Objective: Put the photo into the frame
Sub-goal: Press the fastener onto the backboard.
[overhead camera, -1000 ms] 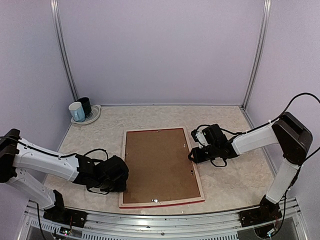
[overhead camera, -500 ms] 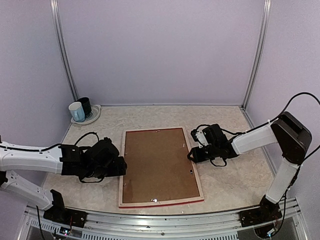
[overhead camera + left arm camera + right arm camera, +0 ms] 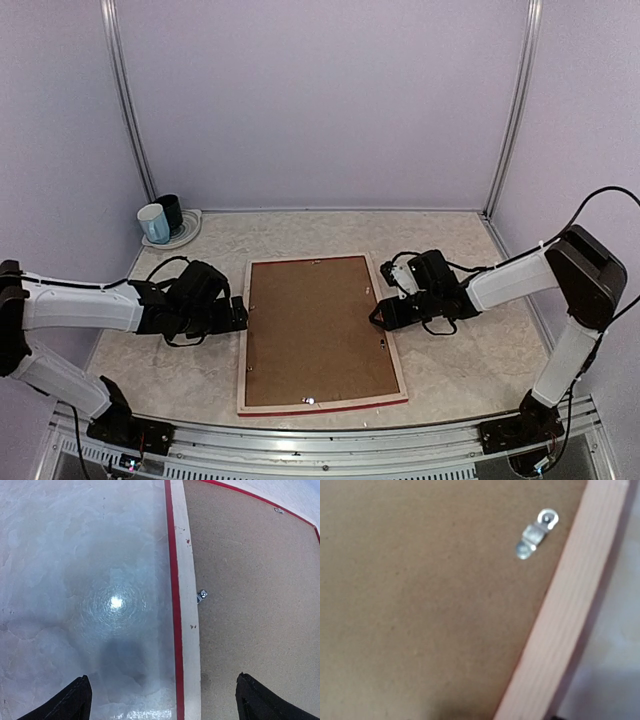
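- A pale, marbled table (image 3: 450,370) sits inside lilac walls, and the frame (image 3: 320,405) lies flat in the middle of it.
- The frame is face down. Its long sides run from close to the near edge of the table towards the far wall, but stop well short of it.
- A plain brown backing board (image 3: 315,330) fills the frame, so the photo does not show. If it is inside, it is under that board.
- The left gripper (image 3: 232,318) is at the frame's left long side, about halfway along. Its fingers (image 3: 70,705) are wide apart and hold nothing. One is over the table and one is over the board, with the frame's edge between them.
- A small metal clip (image 3: 202,595) sits on the board just inside that left edge, ahead of the fingers.
- The right gripper (image 3: 382,316) is at the frame's right long side, straight across from the left one. Its own camera shows only the board, a clip (image 3: 535,540) and the pale edge, so I cannot tell how its fingers stand.
- Both arms are about as close to the frame, one on each long side.
- Far off past the frame's far left corner, two cups (image 3: 160,218) stand on a plate.
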Tool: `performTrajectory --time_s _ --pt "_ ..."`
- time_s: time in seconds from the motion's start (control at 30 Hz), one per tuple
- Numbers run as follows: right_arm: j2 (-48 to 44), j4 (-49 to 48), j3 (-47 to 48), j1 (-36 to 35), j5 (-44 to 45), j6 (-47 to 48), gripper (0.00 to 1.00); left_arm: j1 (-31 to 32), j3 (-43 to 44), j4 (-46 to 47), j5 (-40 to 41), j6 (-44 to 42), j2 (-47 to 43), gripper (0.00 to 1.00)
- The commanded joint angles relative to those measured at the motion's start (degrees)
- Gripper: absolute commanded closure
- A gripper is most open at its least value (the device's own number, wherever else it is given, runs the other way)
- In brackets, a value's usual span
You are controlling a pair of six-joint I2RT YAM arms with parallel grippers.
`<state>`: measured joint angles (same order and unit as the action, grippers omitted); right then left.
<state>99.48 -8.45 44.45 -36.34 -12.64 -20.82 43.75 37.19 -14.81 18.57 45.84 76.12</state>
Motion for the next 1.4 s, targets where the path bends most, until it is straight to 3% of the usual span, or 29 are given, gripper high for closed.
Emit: performTrajectory --time_s 0.0,0.2,0.43,0.73,1.37 --pt "-3.32 0.12 -1.40 0.14 -0.39 1.13 0.39 -1.90 -2.34 7.34 -3.59 -4.36 2.78 0.01" --pt "-7.19 0.39 -0.62 0.12 3.41 -1.33 0.27 -2.53 -3.13 10.94 -4.49 -6.30 5.91 0.02" --pt "-3.23 11.92 12.42 0.13 10.81 -2.96 0.27 -2.85 -5.13 14.32 -4.51 -8.14 7.98 0.11" --pt "11.37 23.30 31.07 0.13 15.70 -6.57 0.32 -4.40 -8.58 19.05 -6.42 -11.70 7.12 0.16" --pt "14.98 24.49 30.17 0.12 15.54 -10.31 0.41 -5.16 -11.33 27.38 -13.41 -14.69 9.83 0.21"
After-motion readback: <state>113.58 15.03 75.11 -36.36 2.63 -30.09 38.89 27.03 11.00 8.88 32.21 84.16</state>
